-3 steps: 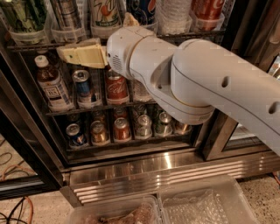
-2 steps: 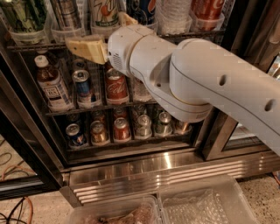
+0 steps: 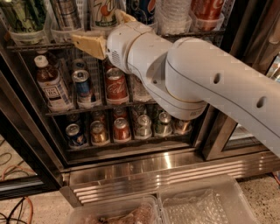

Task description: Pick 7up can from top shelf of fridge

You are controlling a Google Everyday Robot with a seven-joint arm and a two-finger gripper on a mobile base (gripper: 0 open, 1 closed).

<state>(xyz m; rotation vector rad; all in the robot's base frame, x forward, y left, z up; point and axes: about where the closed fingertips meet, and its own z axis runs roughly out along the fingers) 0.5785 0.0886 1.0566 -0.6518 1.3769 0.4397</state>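
The 7up can (image 3: 104, 10), white and pale green with a red-orange mark, stands in a clear holder on the top shelf (image 3: 38, 45) of the fridge (image 3: 153, 168); its top is cut off by the frame. My gripper (image 3: 107, 30) is open at the shelf's front edge, just below and in front of the can. One tan finger (image 3: 89, 43) points left under the rack edge. The other finger (image 3: 124, 16) rises at the can's right side. My white arm (image 3: 197, 74) hides the shelf's middle right.
A dark green can (image 3: 21, 15) and a silver striped can (image 3: 65, 13) stand left of the 7up can; a blue can (image 3: 142, 8), clear cups (image 3: 175, 15) and a red can (image 3: 208, 8) stand right. Lower racks hold bottles and cans. Two clear bins (image 3: 205, 203) lie below.
My gripper has shifted slightly, staying at the top rack's front edge, below the 7up can's holder. The cans have not moved.
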